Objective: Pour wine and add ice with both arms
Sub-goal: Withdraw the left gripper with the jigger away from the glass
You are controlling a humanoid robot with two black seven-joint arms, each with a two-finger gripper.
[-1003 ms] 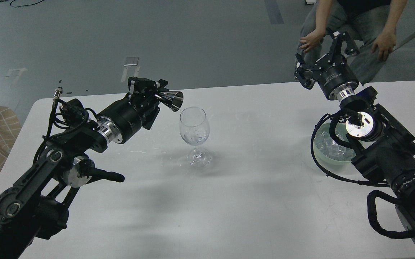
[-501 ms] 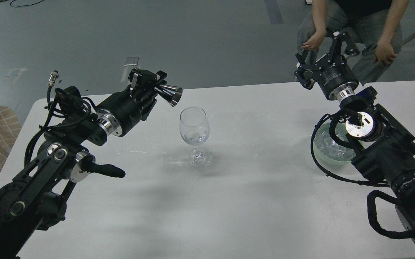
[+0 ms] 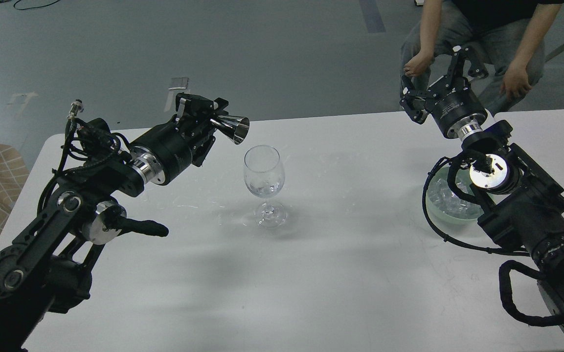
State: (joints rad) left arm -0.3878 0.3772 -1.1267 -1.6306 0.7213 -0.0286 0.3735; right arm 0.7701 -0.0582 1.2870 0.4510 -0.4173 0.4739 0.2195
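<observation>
A clear stemmed wine glass (image 3: 263, 183) is seen standing upright near the middle of the white rectangular worktop (image 3: 311, 274), with a few clear glassy ice cubes (image 3: 265, 187) resting low in its bowl. The left tool (image 3: 215, 122) is held above the worktop, up and to the left of the glass, and is clamped on a polished silver cone-shaped metal jigger (image 3: 233, 128). The jigger is tipped nearly onto its side, with its wide mouth turned toward the glass; the mouth is held just beside and slightly above the glass rim, apart from it. The black left arm (image 3: 115, 171) is stretched in from the lower left, with a silver wrist ring shown behind the tool. At the right side of the worktop, a pale green round bowl (image 3: 450, 215) is placed, filled with more clear ice cubes (image 3: 445, 198) and partly hidden by the black right arm (image 3: 521, 210). The right tool (image 3: 438, 80) is raised beyond the far edge of the worktop, well apart from the glass, with its black fingers spread wide and nothing held between them. A seated person in jeans (image 3: 477, 34) is visible behind the right tool, beyond the worktop, over a grey floor (image 3: 213, 49).
</observation>
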